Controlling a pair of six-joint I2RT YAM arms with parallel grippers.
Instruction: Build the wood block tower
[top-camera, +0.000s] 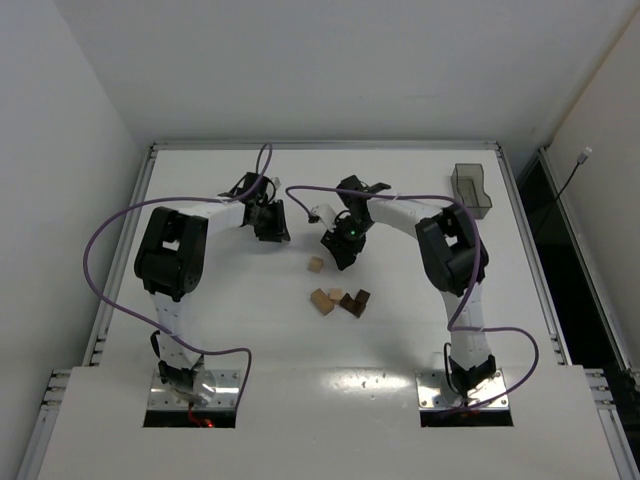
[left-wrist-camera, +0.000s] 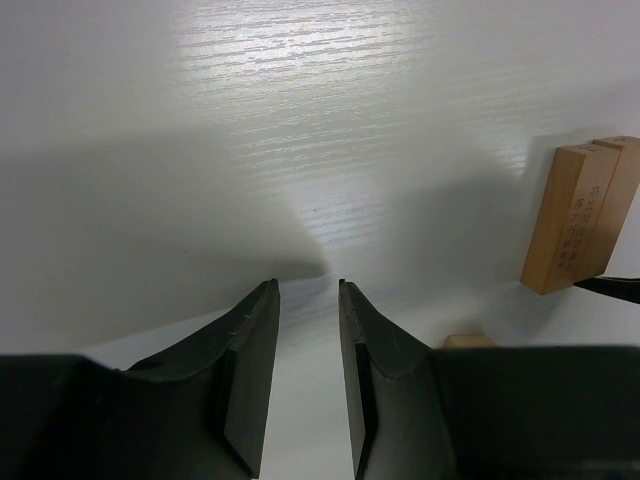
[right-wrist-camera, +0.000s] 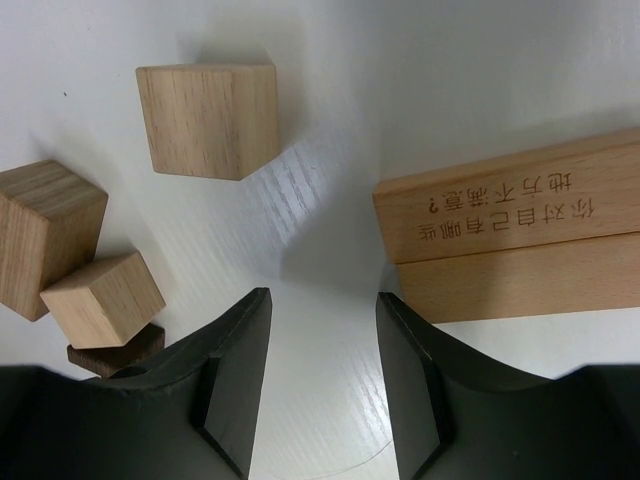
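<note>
Top external view: one tan cube (top-camera: 315, 265) sits on the table (top-camera: 240, 290) just beside the right gripper (top-camera: 335, 258). A cluster (top-camera: 336, 298) of four more, including two dark cubes (top-camera: 355, 302), lies nearer the bases, and the left gripper (top-camera: 270, 232) hangs well to the left. Left wrist view: the left gripper (left-wrist-camera: 307, 290) has its jaws narrowly parted and empty, with two long blocks (left-wrist-camera: 570, 215) touching side by side at the right. Right wrist view: the right gripper (right-wrist-camera: 322, 300) is open and holds nothing, over bare table between the tan cube (right-wrist-camera: 207, 118), the cluster (right-wrist-camera: 102, 298) and the engraved long blocks (right-wrist-camera: 510, 215).
</note>
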